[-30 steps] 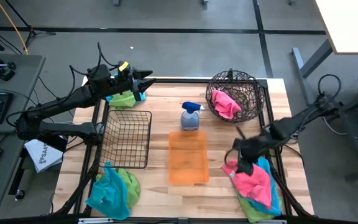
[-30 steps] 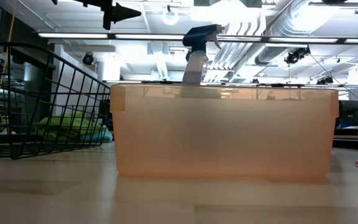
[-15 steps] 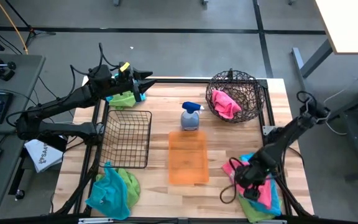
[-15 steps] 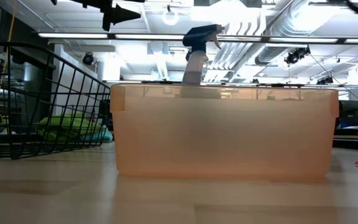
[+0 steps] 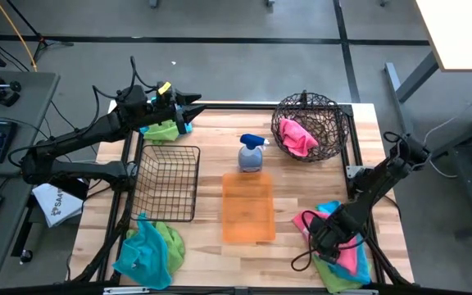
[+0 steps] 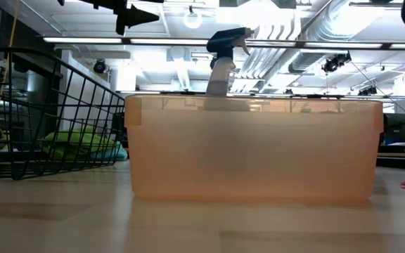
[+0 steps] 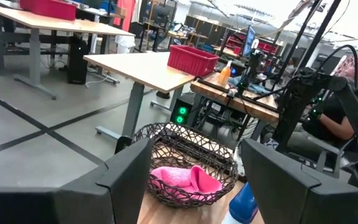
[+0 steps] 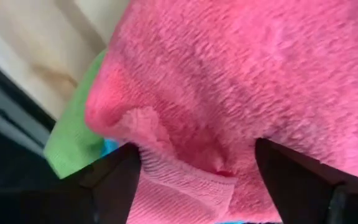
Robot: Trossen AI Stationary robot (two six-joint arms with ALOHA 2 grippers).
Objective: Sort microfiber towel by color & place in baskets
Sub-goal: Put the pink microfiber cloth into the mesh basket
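Observation:
At the table's near right corner a pink towel (image 5: 308,221) lies on top of a cyan towel (image 5: 331,209) and a green one (image 5: 334,274). My right gripper (image 5: 328,238) is down on this pile and open, with pink cloth (image 8: 229,74) filling the gap between its fingers. My left gripper (image 5: 188,111) hovers open over a green and cyan towel (image 5: 164,129) at the far left corner. A second pink towel (image 5: 297,137) lies in the round brown wire basket (image 5: 334,115). The black grid basket (image 5: 170,182) and the orange tray (image 5: 248,206) hold nothing. A cyan and green pile (image 5: 147,250) lies near left. My right gripper comes from above, pointing down, onto the top of the pink towel. A raised fold (image 8: 185,168) stands between the two open fingers (image 8: 114,180), which reach down beside it into the cloth. The towel lies slack on the cyan and green towels beneath it.
A grey spray bottle with a blue trigger (image 5: 251,153) stands between the tray and the round basket. Black frame rails run along the table's left and right edges. Bare wood shows near the tray's near end. A white sheet (image 5: 56,205) lies off the table's left side.
My right gripper has moved from the pink towel's left edge toward the table's near edge and gone down onto the middle of the pile, the arm swinging over it. The gripper now covers part of the pink towel. My left arm has kept still.

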